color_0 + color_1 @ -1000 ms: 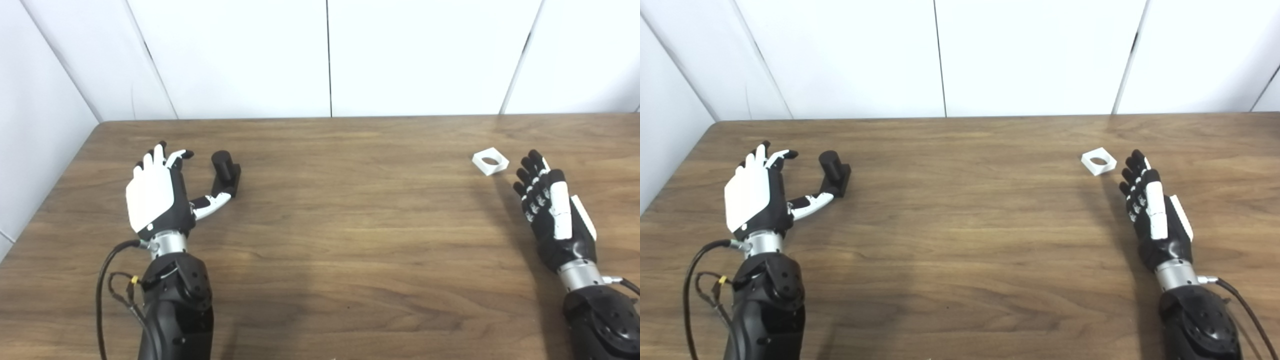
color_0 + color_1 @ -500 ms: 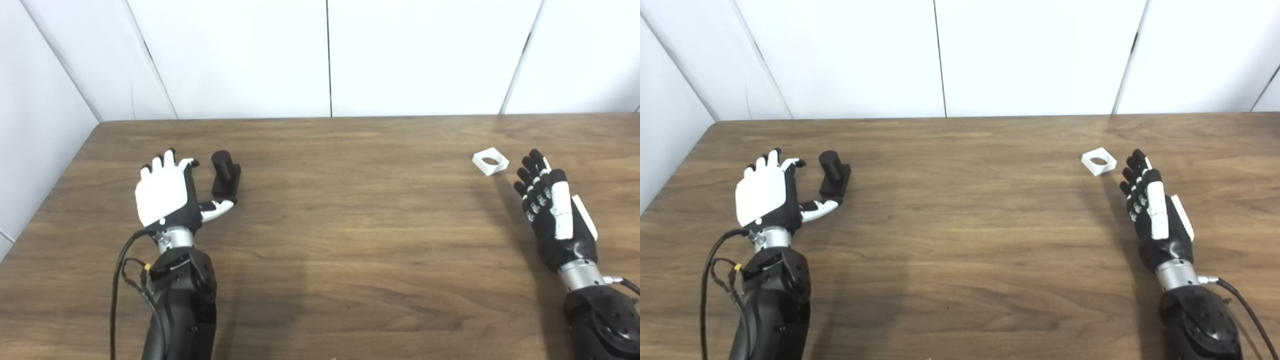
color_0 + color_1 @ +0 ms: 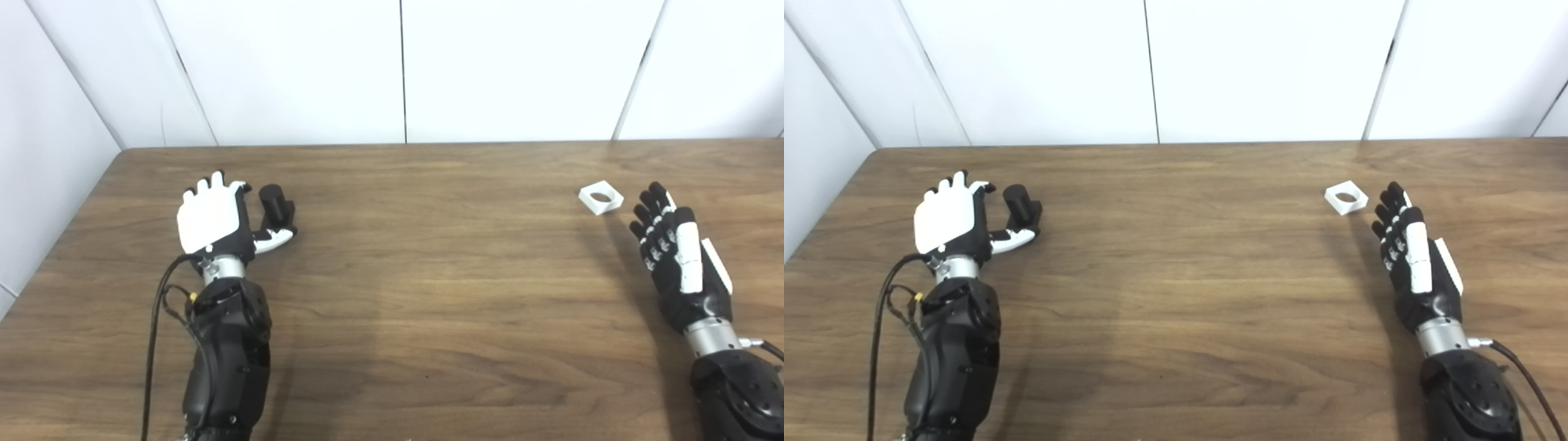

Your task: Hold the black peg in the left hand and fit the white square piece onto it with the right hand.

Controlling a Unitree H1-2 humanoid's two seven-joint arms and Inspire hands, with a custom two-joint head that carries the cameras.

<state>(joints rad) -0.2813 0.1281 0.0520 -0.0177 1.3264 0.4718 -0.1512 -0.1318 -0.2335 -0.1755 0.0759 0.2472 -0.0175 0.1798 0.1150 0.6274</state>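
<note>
The black peg [image 3: 274, 203], a short cylinder on a dark base, stands on the wooden table [image 3: 429, 257] at the left. My left hand [image 3: 214, 219] is open just left of it, fingers stretched past it and the thumb lying across the front of its base. Whether the thumb touches the base I cannot tell. The white square piece [image 3: 601, 197] with a round hole lies flat at the right. My right hand [image 3: 672, 251] rests open a short way in front and to the right of it, apart from it.
White wall panels [image 3: 401, 67] rise behind the table's far edge, and a white side wall [image 3: 43, 159] runs along the left edge. A black cable [image 3: 156, 318] hangs beside my left forearm.
My left hand has moved forward and to the right, closing in on the peg until its thumb lies across the base. The right hand and white piece have not moved.
</note>
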